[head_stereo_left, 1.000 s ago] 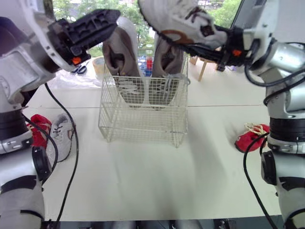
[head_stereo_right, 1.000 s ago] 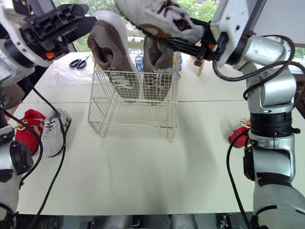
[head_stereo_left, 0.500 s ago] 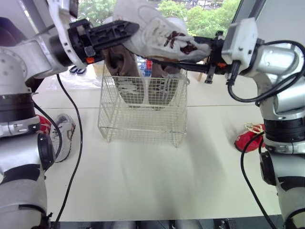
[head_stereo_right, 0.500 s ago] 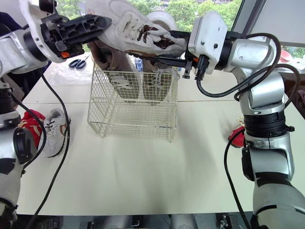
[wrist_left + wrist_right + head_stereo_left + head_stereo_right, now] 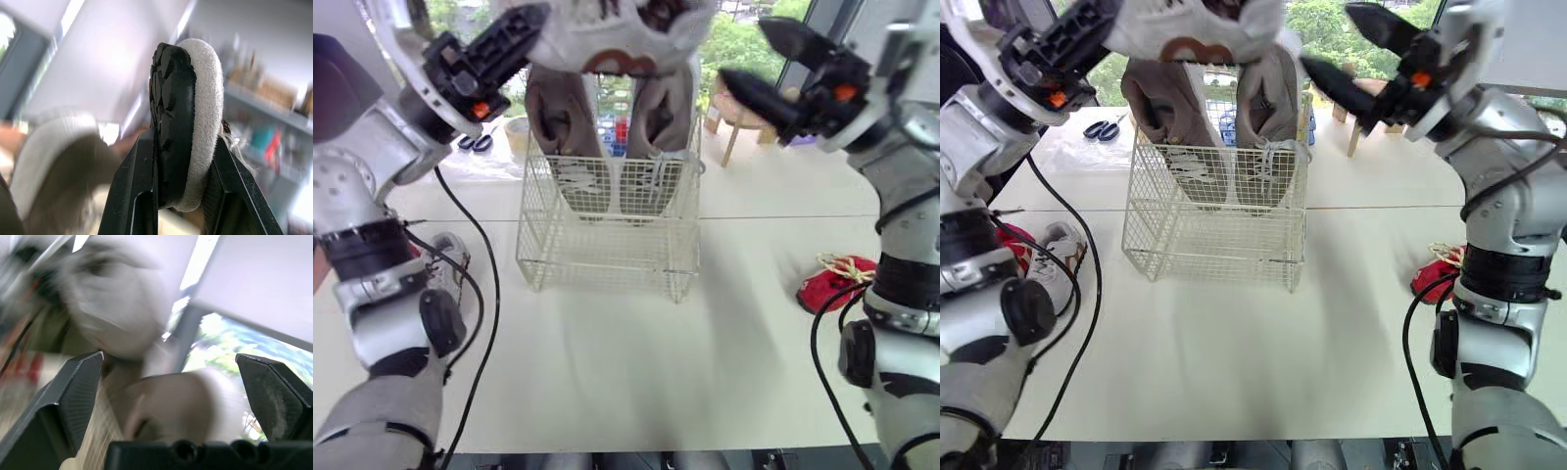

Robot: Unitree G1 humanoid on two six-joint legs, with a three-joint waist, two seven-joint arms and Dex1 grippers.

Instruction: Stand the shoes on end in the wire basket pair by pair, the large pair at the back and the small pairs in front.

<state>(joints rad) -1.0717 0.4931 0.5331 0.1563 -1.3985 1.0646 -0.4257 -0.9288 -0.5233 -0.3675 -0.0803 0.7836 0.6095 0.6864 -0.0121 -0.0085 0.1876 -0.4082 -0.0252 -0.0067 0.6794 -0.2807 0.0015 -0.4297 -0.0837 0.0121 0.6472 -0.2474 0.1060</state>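
Shoe (image 5: 607, 34) is up in the air, pinched at one end between the left end effector's (image 5: 181, 147) fingers. The wrist view shows black sole and white upper squeezed in the grip. It hangs right over the basket (image 5: 607, 250), just above the tops of the large pair (image 5: 563, 127), which stands on end in the back half.

Key relation: its long axis runs roughly level and crosswise, from the left grip toward the right arm. The free slot is the front half of the basket, below the shoe and nearer the robot. So I'd say the next move needs a turn to vertical, then a drop in front of the large pair.

Right end effector (image 5: 744, 49) is spread wide and holds nothing. It sits just beside the shoe's free end, not touching. Left arm owns the placement.

Second white shoe (image 5: 445, 269) lies on the desk at left, red shoe (image 5: 837, 279) at right, both well apart from the basket.
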